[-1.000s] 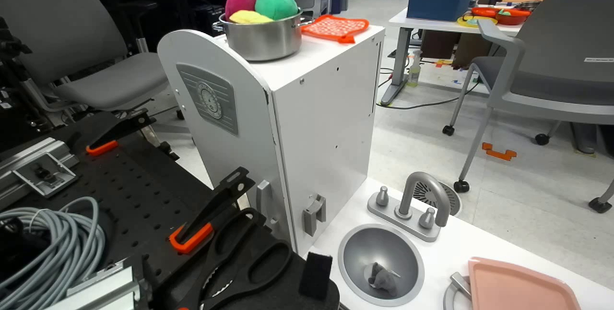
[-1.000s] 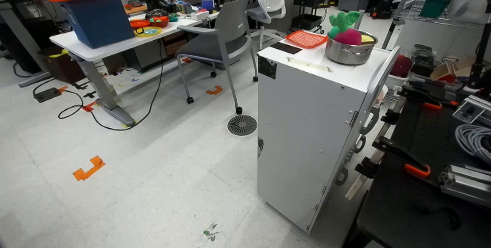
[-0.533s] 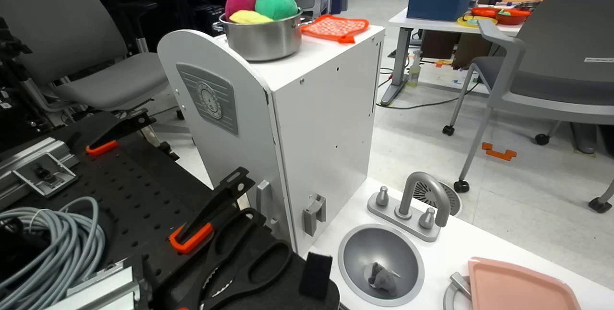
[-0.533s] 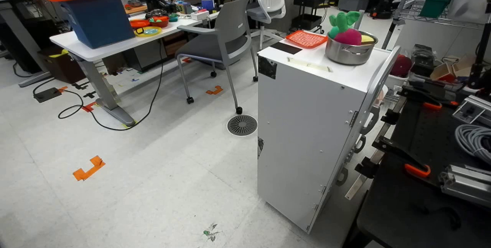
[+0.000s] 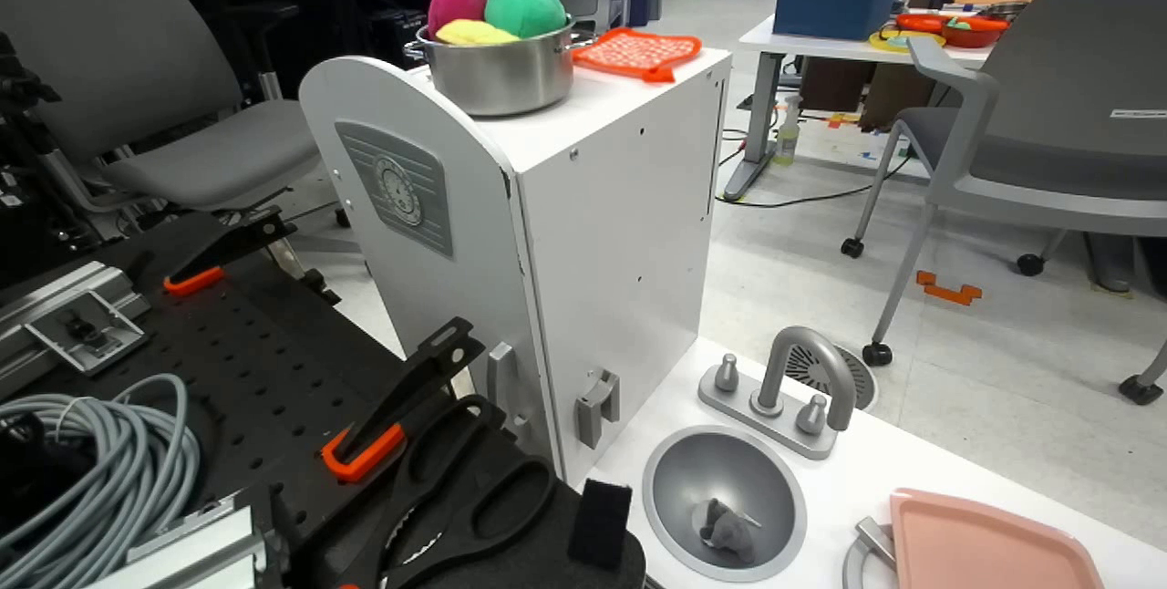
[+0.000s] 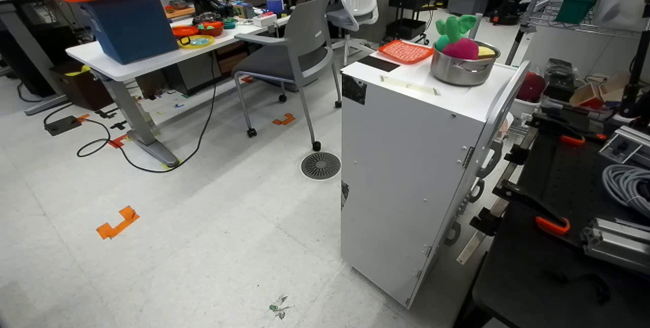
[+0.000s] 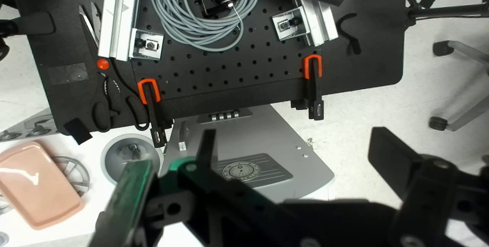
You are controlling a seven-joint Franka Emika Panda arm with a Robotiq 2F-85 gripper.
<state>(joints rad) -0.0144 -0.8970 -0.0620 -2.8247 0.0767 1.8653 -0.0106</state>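
In the wrist view, hangs with gripper (image 7: 293, 140) spread wide, apart from an arched grey cabinet front (image 7: 259, 140) bearing a dial plaque (image 7: 248, 169).

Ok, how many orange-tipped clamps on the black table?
2 in the wrist view: left clamp beside the scissors, right clamp farther along the table. Others may be hidden.

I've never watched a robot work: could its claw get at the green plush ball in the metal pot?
Likely yes: the claw is open, and the green plush ball pokes out of the lidless metal pot. But the magenta plush vegetable sits close, and I can't judge reach.
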